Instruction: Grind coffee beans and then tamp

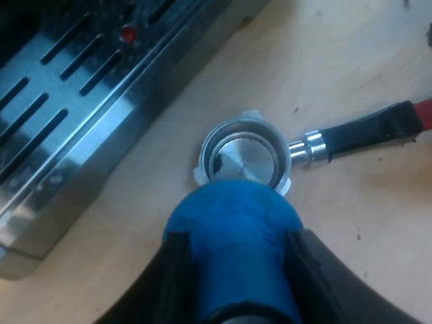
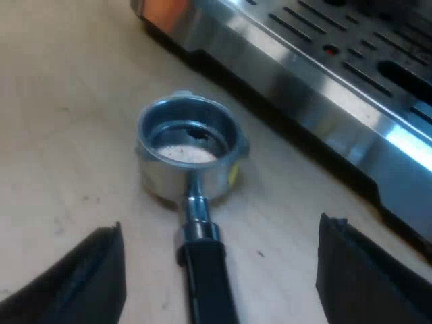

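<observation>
A blue tamper (image 1: 233, 229) sits between the black fingers of my left gripper (image 1: 236, 237), which is shut on it. The tamper hangs just over the metal holder (image 1: 233, 127), which lies loose on the wooden table. The holder's basket looks shiny inside, and its dark handle (image 1: 364, 131) ends in red (image 1: 424, 111). In the right wrist view the holder's basket (image 2: 162, 177) lies on the table with the handle (image 2: 209, 283) pointing toward my right gripper (image 2: 223, 270). That gripper is open, with one finger (image 2: 88, 277) on each side of the handle and touching nothing.
The espresso machine's steel drip tray (image 1: 81, 101) with its dark slots stands close beside the holder, and its edge (image 2: 324, 64) runs past the basket. Bare wooden table (image 2: 61, 101) lies on the holder's other side.
</observation>
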